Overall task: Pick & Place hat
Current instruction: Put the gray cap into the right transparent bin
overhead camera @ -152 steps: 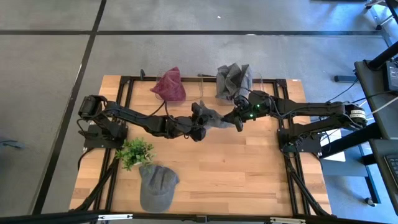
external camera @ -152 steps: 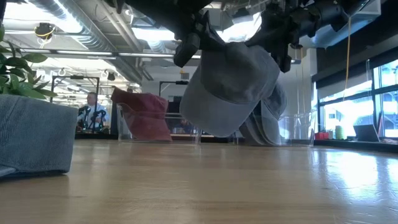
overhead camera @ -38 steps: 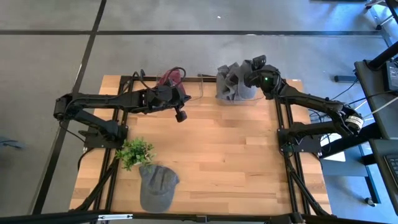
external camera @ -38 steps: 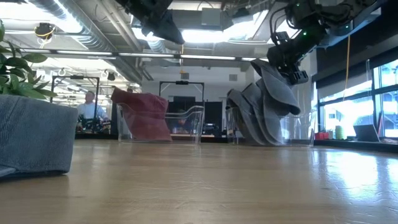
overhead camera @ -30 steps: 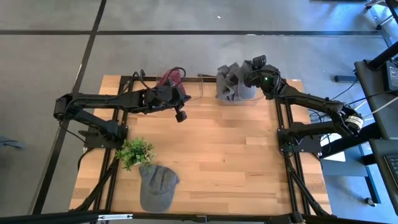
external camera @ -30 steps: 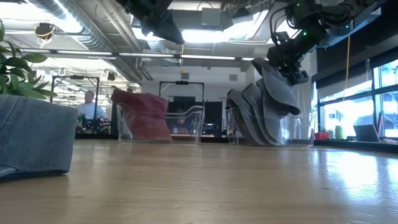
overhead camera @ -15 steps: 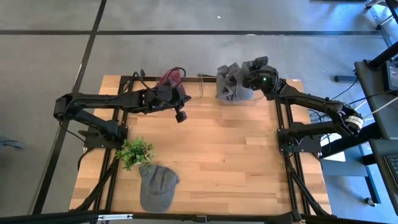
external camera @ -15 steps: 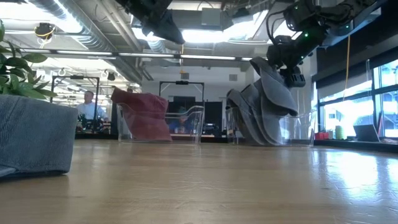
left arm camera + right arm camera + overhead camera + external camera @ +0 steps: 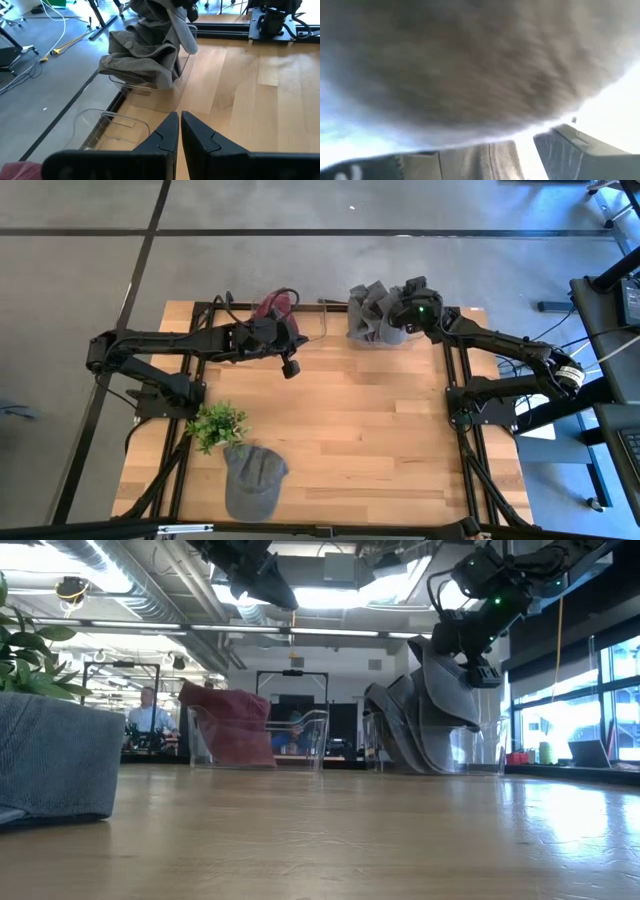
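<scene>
A pile of grey hats (image 9: 370, 315) sits in a clear bin at the table's far edge; it also shows in the low view (image 9: 420, 730). My right gripper (image 9: 396, 313) is open at the top of the pile, its fingers on either side of the topmost hat's brim. Grey cloth fills the right wrist view (image 9: 470, 65). A red hat (image 9: 278, 308) rests in a clear bin (image 9: 300, 735) at the far left. My left gripper (image 9: 290, 368) hangs shut and empty above the table, near the red hat. Another grey hat (image 9: 250, 480) lies on the table at the near left. My right gripper (image 9: 465, 660) stands open over the topmost hat's brim (image 9: 455, 690), coming from above and slanting down. The hat rests on the pile. Whether a finger touches the cloth I cannot tell.
A small green plant (image 9: 215, 423) stands at the near left, beside the lone grey hat (image 9: 55, 755). Bare wooden tabletop (image 9: 380, 440) spreads across the middle and the near right. Black frame rails run along both sides. A person sits far off in the room behind.
My right gripper has opened at the top of the grey pile and let go of the topmost hat's brim. It has shifted toward the table's far edge. The hat stays on the pile.
</scene>
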